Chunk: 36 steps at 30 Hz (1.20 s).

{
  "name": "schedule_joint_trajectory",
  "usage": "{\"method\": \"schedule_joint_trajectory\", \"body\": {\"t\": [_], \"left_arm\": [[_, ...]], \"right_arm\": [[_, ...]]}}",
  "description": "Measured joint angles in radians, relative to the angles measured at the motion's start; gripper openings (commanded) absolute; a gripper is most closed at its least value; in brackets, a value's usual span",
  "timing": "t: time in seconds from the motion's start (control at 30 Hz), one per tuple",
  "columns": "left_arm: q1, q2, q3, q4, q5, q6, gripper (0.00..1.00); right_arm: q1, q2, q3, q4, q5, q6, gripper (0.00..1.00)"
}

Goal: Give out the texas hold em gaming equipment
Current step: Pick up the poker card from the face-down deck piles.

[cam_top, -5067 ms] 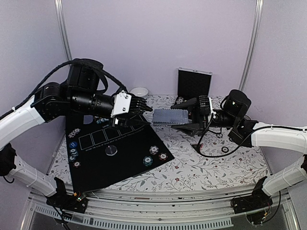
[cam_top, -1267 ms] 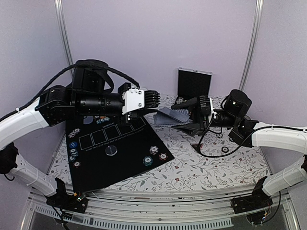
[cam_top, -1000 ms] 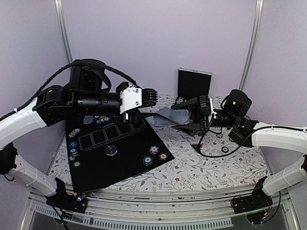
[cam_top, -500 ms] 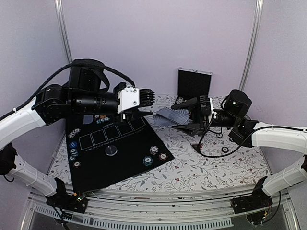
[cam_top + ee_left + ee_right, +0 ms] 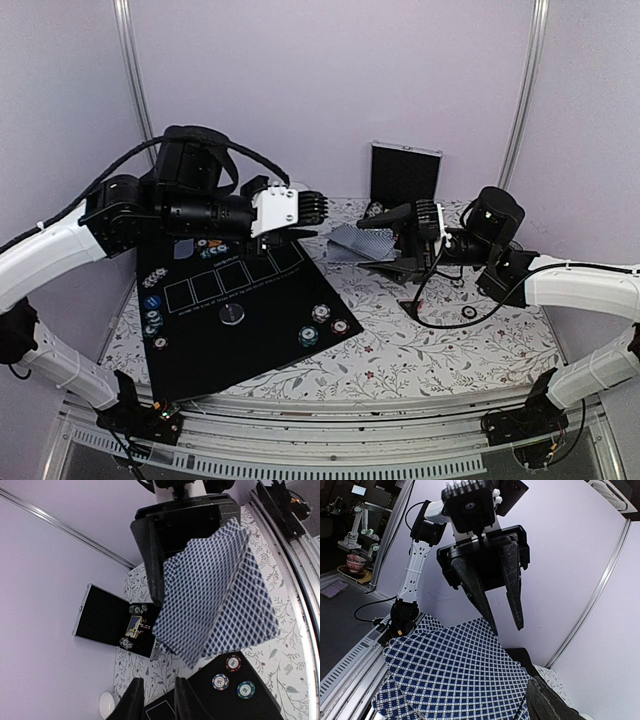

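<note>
A fan of playing cards (image 5: 347, 245) with blue-checked backs hangs above the table, and my right gripper (image 5: 375, 243) holds it. One black finger (image 5: 155, 555) lies over the fan (image 5: 215, 595). My left gripper (image 5: 308, 235) hovers just left of the fan's edge, level with it. Its jaws (image 5: 160, 700) stand a little apart with nothing between them. From the right wrist, its two fingertips (image 5: 494, 627) hang at the far edge of the cards (image 5: 455, 675). Poker chips (image 5: 320, 313) and a round grey button (image 5: 232, 314) lie on the black mat (image 5: 240, 350).
A silver-edged black case (image 5: 405, 175) stands open at the back wall, with a small white bowl (image 5: 291, 191) to its left. More chips (image 5: 150, 310) line the mat's left edge. A black ring (image 5: 468, 313) lies on the floral cloth at the right.
My left gripper's fingers have drawn closer together while it shifted slightly back and forth by the fan's edge. The right arm has stayed put, but the cards have shifted askew.
</note>
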<state>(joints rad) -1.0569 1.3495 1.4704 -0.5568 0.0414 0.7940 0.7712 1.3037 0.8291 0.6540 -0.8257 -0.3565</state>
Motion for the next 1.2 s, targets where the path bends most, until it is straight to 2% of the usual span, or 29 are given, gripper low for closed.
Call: {"method": "schedule_joint_trajectory", "body": {"t": [0.2,1.2], "left_arm": [[0.038,-0.032,-0.002,0.054,0.022,-0.006,0.25],[0.039,0.001,-0.002,0.056,0.127,-0.009,0.26]], "right_arm": [[0.0,0.0,0.0,0.0,0.0,0.0,0.59],[0.0,0.0,0.0,0.0,0.0,0.0,0.59]]}}
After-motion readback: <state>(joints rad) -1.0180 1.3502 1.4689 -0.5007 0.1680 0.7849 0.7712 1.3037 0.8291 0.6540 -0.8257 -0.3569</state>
